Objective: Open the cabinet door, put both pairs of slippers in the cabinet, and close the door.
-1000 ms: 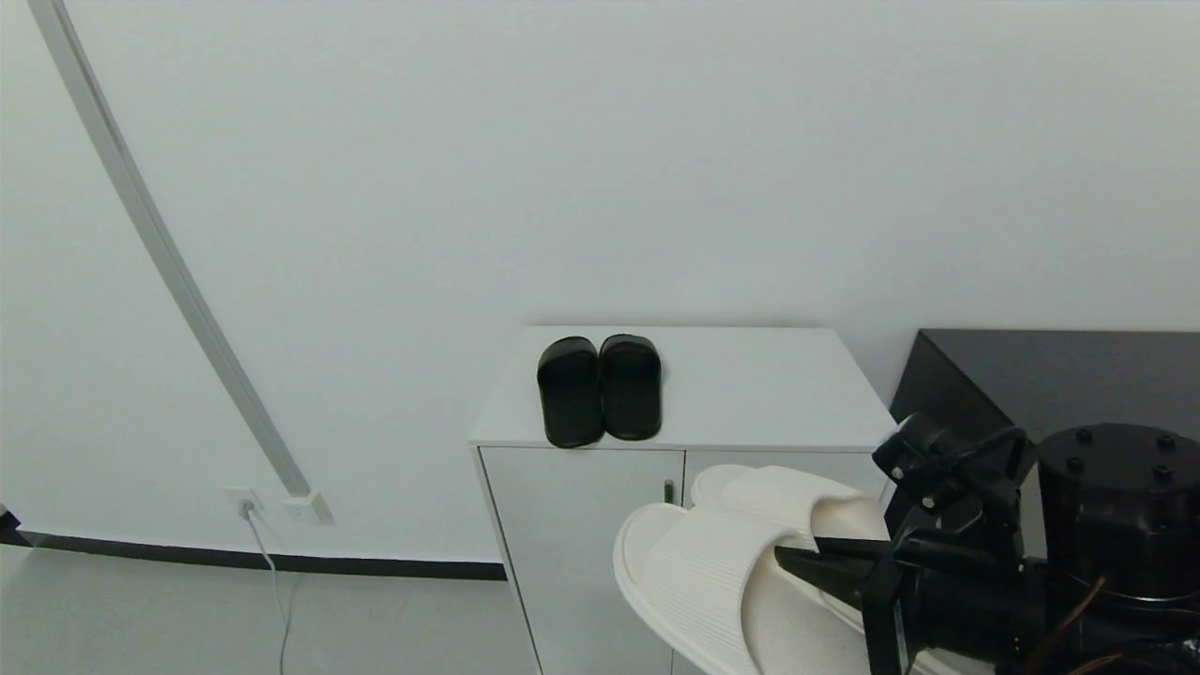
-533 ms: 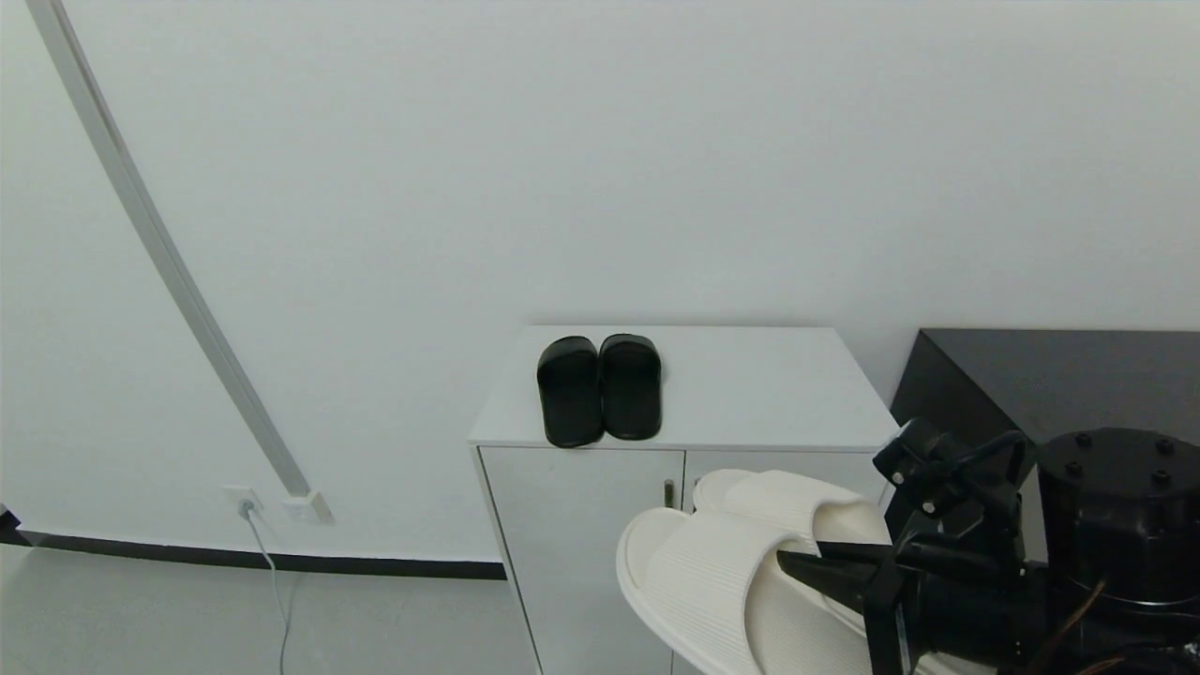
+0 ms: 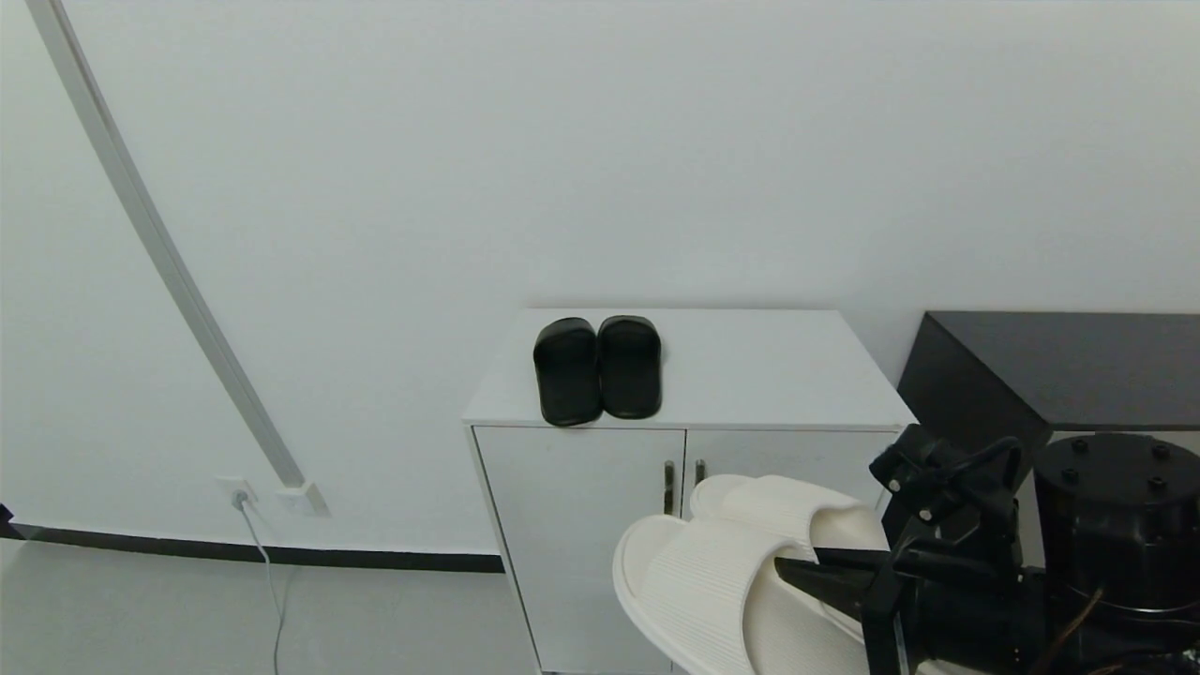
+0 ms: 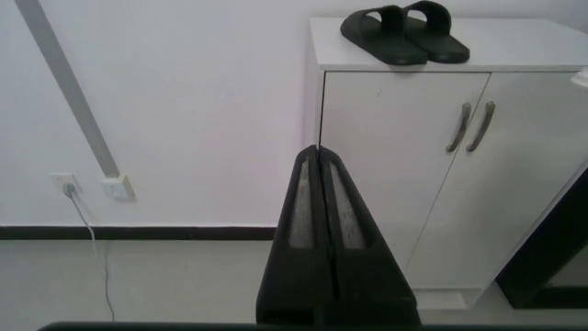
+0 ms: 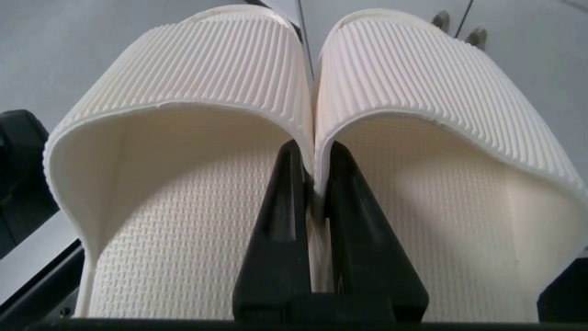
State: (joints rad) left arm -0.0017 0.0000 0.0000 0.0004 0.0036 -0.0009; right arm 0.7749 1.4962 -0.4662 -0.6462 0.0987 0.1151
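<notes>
Right gripper (image 3: 780, 564) is in the head view at about 5 o'clock, and it has the white slippers (image 3: 712, 581). Its two fingers are closed down tight on the inner edges of the pair where they meet, one finger inside each shoe. The right wrist view shows it close: the right gripper (image 5: 314, 175) pinches both ribbed straps together, and the white slippers (image 5: 220, 92) sit side by side, toes pointing away from the wrist. The pair hangs in the air in front of the cabinet's right door, not touching it.

The cabinet (image 3: 750, 366) stands against the wall, low and right of centre. Both doors (image 3: 572, 525) are shut, and the two handles (image 3: 668, 487) sit side by side at the middle seam.

The black slippers (image 3: 598, 367) are on the cabinet top at its 7 o'clock, side by side and touching, heels right at the front edge above the left door.

In the left wrist view, the left gripper (image 4: 319, 161) has its fingers pressed flat together with nothing between them. It is held well back from the cabinet, and the black slippers (image 4: 404, 20) and handles (image 4: 470, 127) lie beyond it.

A dark cabinet (image 3: 1059, 361) stands at 3 o'clock of the white one. A wall socket (image 3: 234, 491) with a cable is down at 8 o'clock.
</notes>
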